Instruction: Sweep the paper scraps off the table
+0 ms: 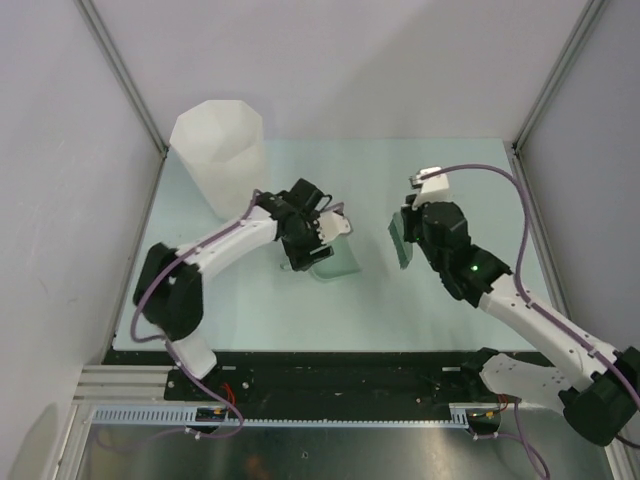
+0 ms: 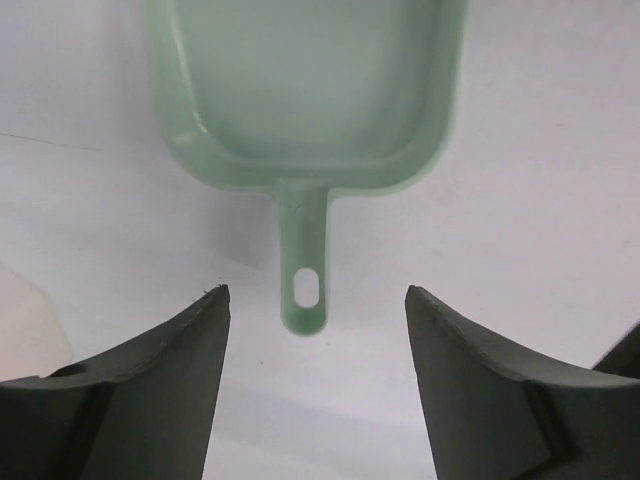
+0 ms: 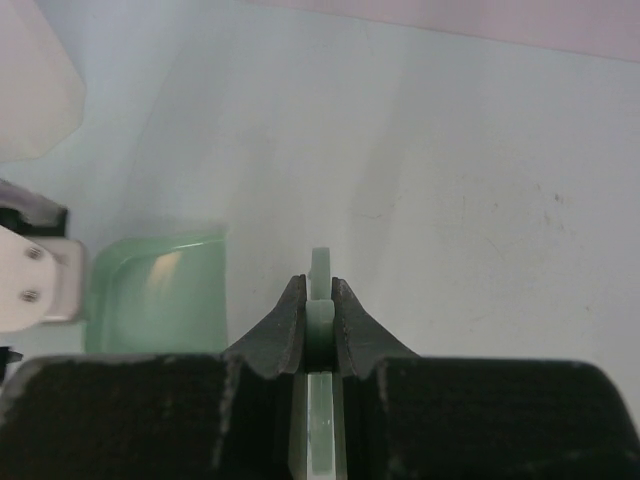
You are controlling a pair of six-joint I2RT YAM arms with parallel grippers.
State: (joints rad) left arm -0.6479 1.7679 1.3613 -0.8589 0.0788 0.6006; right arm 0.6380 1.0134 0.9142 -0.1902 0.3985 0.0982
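No paper scraps show in any view. A pale green dustpan (image 1: 338, 264) lies on the mint-green table (image 1: 300, 310) near the middle. In the left wrist view the dustpan (image 2: 305, 80) points its handle (image 2: 304, 260) at my left gripper (image 2: 317, 292), which is open and empty, with the handle's tip between the fingertips and not touched. My left gripper (image 1: 322, 230) hovers at the dustpan's near-left side. My right gripper (image 1: 408, 232) is shut on a thin flat green sweeping tool (image 3: 319, 262), held edge-on to the right of the dustpan (image 3: 155, 295).
A tall white faceted bin (image 1: 218, 155) stands at the table's back left, close behind my left arm; its corner shows in the right wrist view (image 3: 30, 80). Grey walls and metal rails edge the table. A black rail (image 1: 340, 375) runs along the front.
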